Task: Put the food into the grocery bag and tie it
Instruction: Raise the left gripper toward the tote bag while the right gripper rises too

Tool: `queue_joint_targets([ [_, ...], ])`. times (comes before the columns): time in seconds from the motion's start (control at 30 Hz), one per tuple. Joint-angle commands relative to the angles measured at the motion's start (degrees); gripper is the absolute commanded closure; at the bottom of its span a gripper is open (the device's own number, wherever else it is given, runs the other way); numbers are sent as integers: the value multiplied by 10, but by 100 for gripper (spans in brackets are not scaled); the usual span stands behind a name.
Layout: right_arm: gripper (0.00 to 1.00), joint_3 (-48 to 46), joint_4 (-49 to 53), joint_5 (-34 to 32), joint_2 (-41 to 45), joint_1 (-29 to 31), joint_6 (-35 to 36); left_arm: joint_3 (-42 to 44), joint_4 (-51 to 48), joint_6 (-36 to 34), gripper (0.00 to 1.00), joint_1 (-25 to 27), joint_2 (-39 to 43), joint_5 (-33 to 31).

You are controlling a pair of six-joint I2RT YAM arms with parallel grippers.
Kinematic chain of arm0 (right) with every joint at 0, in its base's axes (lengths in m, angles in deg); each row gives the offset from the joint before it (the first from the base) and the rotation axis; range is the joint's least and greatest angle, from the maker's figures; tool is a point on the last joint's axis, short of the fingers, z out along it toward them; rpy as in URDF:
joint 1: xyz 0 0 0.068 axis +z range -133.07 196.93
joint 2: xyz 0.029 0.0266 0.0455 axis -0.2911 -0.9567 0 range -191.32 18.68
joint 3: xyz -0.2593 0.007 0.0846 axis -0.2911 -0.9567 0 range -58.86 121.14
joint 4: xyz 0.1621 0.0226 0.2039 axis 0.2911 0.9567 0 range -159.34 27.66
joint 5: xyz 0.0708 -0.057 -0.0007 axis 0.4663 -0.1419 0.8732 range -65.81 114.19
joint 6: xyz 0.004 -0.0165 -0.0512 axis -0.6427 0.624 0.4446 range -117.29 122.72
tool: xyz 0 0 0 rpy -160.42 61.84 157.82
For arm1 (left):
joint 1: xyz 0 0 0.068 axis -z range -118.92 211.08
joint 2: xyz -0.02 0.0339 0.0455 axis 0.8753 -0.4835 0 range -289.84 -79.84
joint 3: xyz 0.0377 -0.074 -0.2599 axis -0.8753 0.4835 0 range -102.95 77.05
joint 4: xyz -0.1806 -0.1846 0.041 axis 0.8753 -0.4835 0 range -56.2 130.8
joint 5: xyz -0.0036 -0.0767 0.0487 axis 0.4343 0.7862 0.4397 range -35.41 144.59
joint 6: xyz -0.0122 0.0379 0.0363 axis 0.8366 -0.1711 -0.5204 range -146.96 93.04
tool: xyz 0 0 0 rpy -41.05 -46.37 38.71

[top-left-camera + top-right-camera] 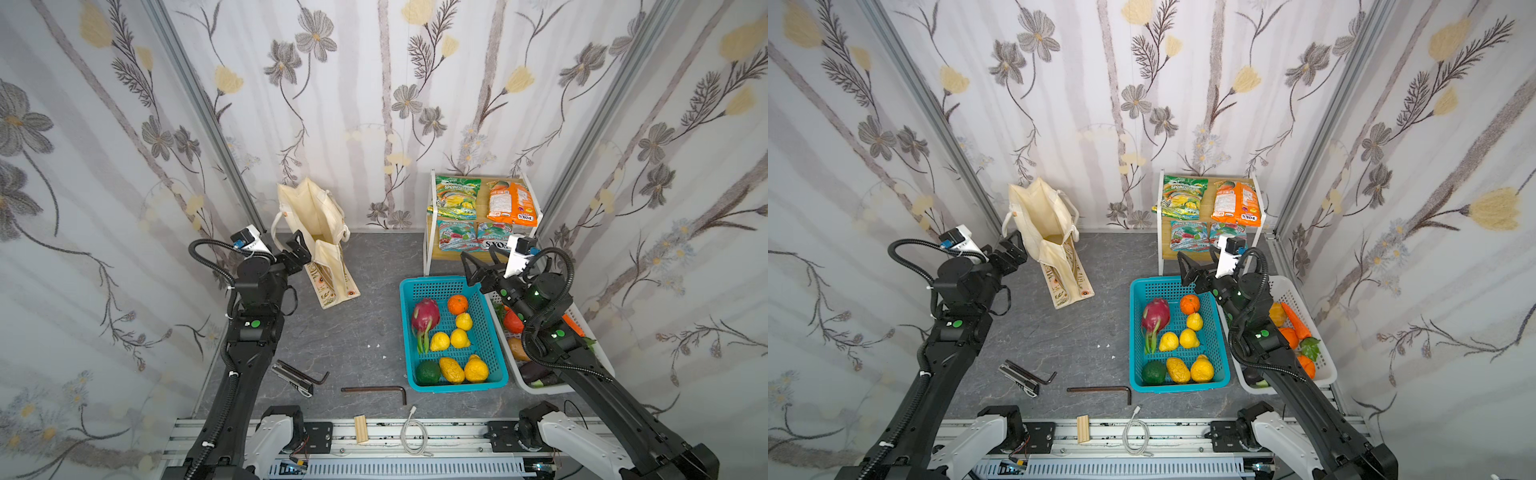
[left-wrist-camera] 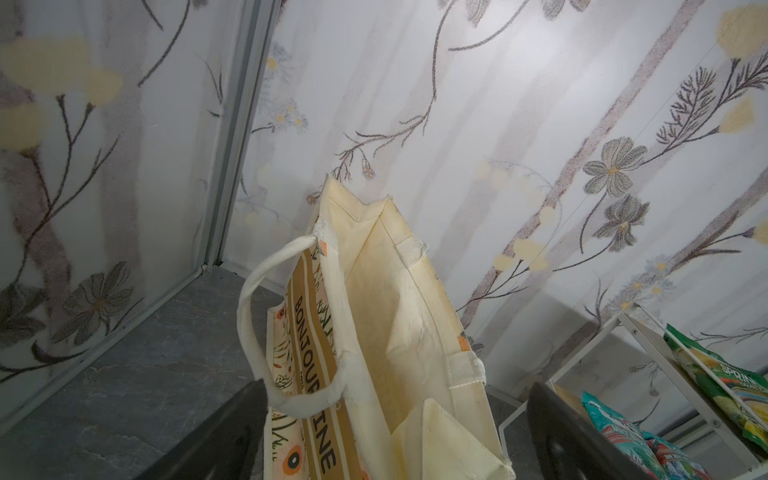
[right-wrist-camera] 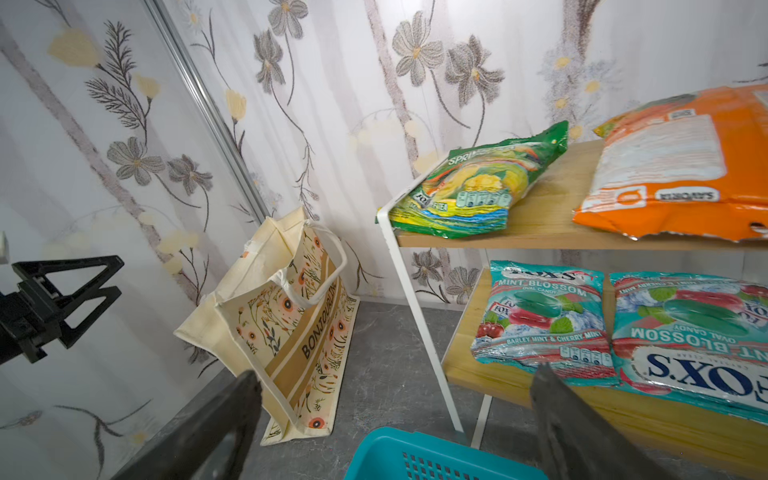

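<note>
The packing has not started. The grocery bag [image 1: 313,216] stands upright at the table's [image 1: 353,324] 11 o'clock corner with its mouth open. The left wrist view shows only bare cream lining [image 2: 395,311] inside, as far as it can see in.

The left claw [image 1: 301,247] is spread wide at the bag's near rim, with a rope handle [image 2: 248,328] hanging just beside one finger. I cannot tell whether it touches the cloth. The right claw [image 1: 478,253] is also spread and empty. It hovers above the 12 o'clock rim of the teal basket [image 1: 457,384], between that basket and the shelf [image 1: 429,232].

All the food is on the right:
- **Teal basket, 3 to 4 o'clock:** the dragon fruit [image 1: 426,313], orange [image 1: 457,304] and lemons [image 1: 463,321].
- **White basket [image 1: 540,388], beside the teal one:** more produce.
- **Shelf, 1 o'clock:** the green packet [image 1: 457,197] and orange packet [image 1: 510,203] on top, with mint candy packets [image 3: 544,320] below.

The likely next move is for the left claw to pin the bag's rim or handle so the soft mouth stays open. The right claw would then drop onto one piece and carry it across to 11 o'clock. The round, glossy fruit will probably need a centred grip.

The table is dark grey and stone-patterned. Hex keys [image 1: 374,390] lie loose on it near 6 o'clock. Pale walls [image 1: 374,83] printed with grey and yellow flowers enclose the space, with metal posts [image 1: 198,104] in the corners.
</note>
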Motion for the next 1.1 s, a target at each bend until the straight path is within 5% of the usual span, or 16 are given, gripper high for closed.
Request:
queue_joint_targets([
  [0.0,0,32,58,-50,-19,42,23,-56,-80,-39,0,16,-40,33],
  [0.43,0,131,146,-72,-108,116,-58,-232,-204,-124,0,110,-219,-57],
  [0.83,0,138,150,-58,-122,119,-36,-352,-266,-185,0,159,-366,-187],
  [1.07,0,124,148,-67,-130,119,-17,-442,-304,-213,6,162,-452,-203],
])
